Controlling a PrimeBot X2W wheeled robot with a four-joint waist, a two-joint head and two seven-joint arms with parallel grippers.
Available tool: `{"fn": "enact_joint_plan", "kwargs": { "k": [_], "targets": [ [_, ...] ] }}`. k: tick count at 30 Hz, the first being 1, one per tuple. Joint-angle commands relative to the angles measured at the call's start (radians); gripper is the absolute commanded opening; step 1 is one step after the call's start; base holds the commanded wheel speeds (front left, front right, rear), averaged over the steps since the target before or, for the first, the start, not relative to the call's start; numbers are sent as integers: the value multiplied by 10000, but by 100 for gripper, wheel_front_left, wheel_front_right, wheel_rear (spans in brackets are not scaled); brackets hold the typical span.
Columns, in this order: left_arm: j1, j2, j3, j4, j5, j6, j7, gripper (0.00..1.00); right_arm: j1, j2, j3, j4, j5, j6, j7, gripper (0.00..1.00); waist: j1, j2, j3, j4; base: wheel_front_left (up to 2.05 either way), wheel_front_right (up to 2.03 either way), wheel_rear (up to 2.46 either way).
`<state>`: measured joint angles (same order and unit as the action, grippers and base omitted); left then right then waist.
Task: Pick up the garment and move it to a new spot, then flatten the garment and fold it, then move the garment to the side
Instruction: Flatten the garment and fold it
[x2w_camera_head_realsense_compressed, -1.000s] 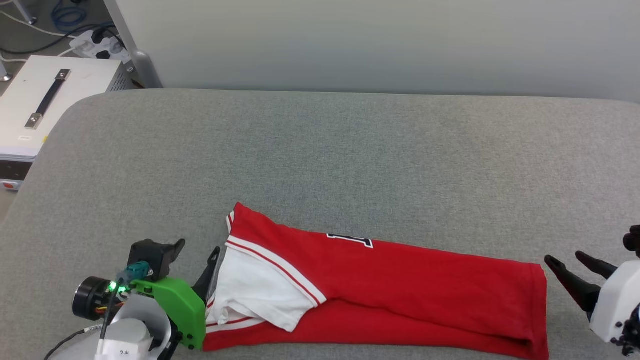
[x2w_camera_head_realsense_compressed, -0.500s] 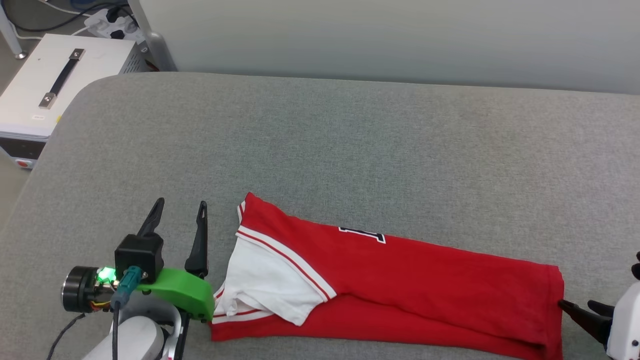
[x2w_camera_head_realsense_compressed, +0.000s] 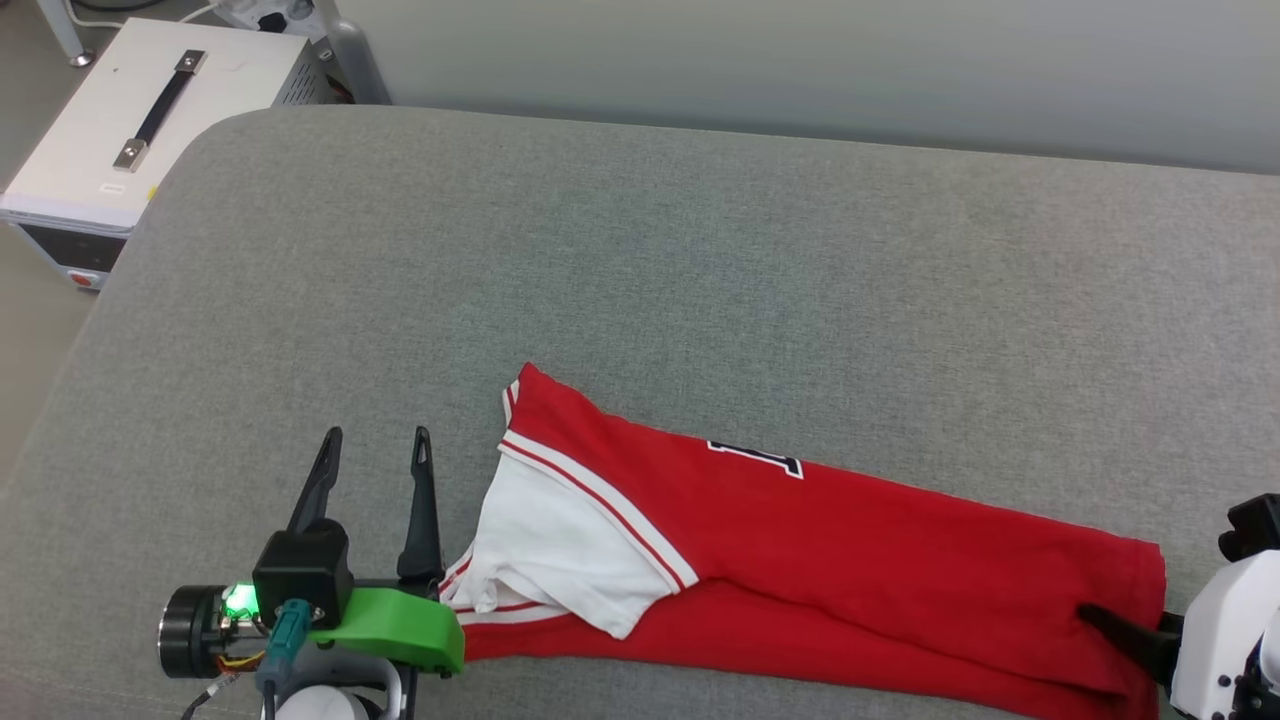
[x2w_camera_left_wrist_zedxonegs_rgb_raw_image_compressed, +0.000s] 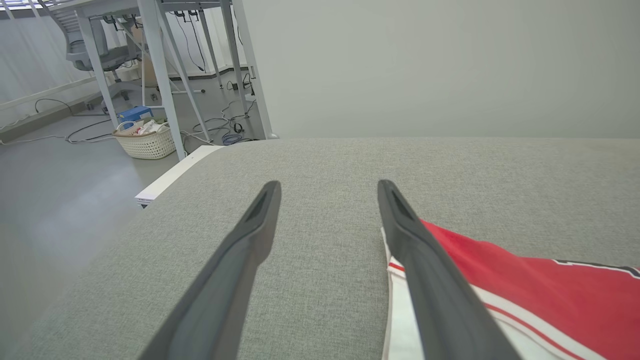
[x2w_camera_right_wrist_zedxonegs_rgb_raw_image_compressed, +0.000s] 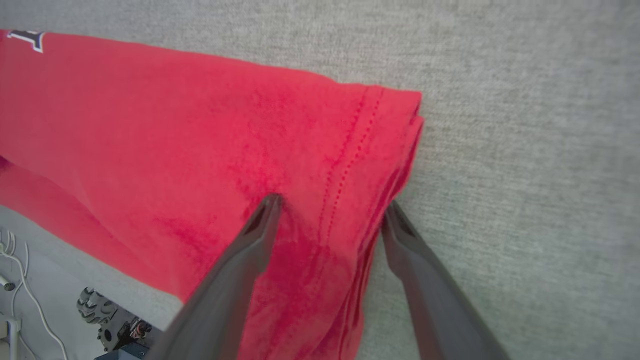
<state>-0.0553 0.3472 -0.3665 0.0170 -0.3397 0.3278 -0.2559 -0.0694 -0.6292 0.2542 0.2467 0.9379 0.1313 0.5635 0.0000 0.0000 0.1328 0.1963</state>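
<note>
Working the fold step, I reckon: the shirt (x2w_camera_head_realsense_compressed: 850, 560) is lying on the counter (x2w_camera_head_realsense_compressed: 700, 280) along my near edge, already doubled lengthwise into one long strip, with the sleeve (x2w_camera_head_realsense_compressed: 560, 545) end at my left and the hem (x2w_camera_right_wrist_zedxonegs_rgb_raw_image_compressed: 380, 130) at my right. The left end effector (x2w_camera_head_realsense_compressed: 377, 435) is hovering with its fingers apart over bare counter just beside the sleeve end, gripping nothing; in the wrist view one finger is overlapping the sleeve edge. The right end effector (x2w_camera_right_wrist_zedxonegs_rgb_raw_image_compressed: 332, 202) is sitting at the hem with its fingers apart, one on top of the red cloth and the other at the hem's outer edge, not clamped yet. The next move is probably calling for the right to close on all hem layers and the left to shift over onto the cloth before any end-to-end fold; a missed layer would be spoiling the strip. Counting: one shirt, one white sleeve showing, two end effectors with two fingers each, one white box (x2w_camera_head_realsense_compressed: 120, 110) off the counter's left end.
</note>
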Motion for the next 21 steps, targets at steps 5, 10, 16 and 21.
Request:
{"fn": "enact_joint_plan", "kwargs": {
  "k": [5, 10, 16, 21],
  "targets": [
    [399, -758, 699, 52, 823, -620, -58, 100, -126, 302, 610, 309, 184, -6, -132, 100, 0, 0, 79, 243, 0, 0, 0],
    [649, -1239, 1227, 80, 1405, -1071, -58, 100, -108, 342, 1017, 290, 351, -6, -252, 100, 0, 0, 61, 308, 0, 0, 0],
    [908, -1632, 1835, 35, 2032, -1470, -58, 100, -207, 211, 1391, 228, 458, -6, -601, 8, 0, 0, 22, 275, 0, 0, 0],
    [1079, -1843, 2176, 40, 2430, -1858, -58, 100, -322, 1, 1414, 397, 498, -6, -1064, 0, 0, 0, -36, 231, 0, 0, 0]
  ]
}}
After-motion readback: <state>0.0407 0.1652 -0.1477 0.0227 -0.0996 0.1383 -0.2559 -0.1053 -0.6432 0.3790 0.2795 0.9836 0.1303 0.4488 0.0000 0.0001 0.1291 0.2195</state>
